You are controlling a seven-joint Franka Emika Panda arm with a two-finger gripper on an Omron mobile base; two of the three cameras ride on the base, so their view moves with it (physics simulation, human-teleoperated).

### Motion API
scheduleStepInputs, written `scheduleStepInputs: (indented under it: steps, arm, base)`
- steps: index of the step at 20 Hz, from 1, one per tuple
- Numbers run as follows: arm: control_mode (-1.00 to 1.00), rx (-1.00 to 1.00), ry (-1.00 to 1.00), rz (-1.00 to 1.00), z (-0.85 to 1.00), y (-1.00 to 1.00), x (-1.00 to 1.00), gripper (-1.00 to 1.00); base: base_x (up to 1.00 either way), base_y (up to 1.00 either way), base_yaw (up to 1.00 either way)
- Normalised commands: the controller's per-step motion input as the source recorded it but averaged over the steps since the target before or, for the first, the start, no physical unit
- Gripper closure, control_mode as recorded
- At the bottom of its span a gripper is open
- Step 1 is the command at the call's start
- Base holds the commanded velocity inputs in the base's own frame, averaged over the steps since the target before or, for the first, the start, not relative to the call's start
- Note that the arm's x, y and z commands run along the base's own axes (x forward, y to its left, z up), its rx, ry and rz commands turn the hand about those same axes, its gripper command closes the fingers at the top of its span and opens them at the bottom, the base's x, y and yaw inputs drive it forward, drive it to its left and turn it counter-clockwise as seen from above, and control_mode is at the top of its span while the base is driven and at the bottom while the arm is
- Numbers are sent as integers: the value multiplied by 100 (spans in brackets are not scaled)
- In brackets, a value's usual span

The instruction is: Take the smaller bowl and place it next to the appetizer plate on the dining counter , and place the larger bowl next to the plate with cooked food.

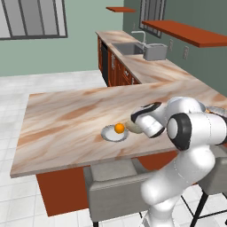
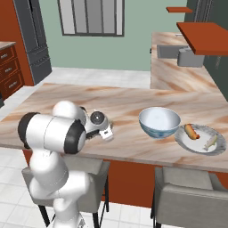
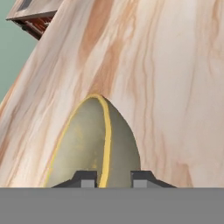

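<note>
Pinching smaller bowl (image 3: 94,144) (unlabelled), gripper (image 3: 113,178) closed.

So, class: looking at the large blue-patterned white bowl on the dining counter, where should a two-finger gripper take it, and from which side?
Grip the larger bowl by its rim, from above, one finger inside and one outside. It stands upright and open, and looks too wide to span whole. The near rim, on the side away from the plate with cooked food, probably gives most room, since that plate sits close beside it.
</note>
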Motion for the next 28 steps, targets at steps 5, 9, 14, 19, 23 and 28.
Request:
scheduleStepInputs:
  steps: [5,9,14,19,23,28]
  arm:
    - [-100,0,0,1,-47,0,9,100]
    - [-100,0,0,0,-51,0,12,100]
    - [-100,0,18,0,-2,0,0,-100]
    - [-100,-6,20,0,95,-29,-21,-100]
    - [-100,-19,4,0,100,-21,-9,-100]
    - [-100,-25,0,0,100,-17,-2,-100]
  base:
    - [0,0,0]
    - [0,0,0]
    - [0,0,0]
    - [0,0,0]
    - [0,0,0]
    - [0,0,0]
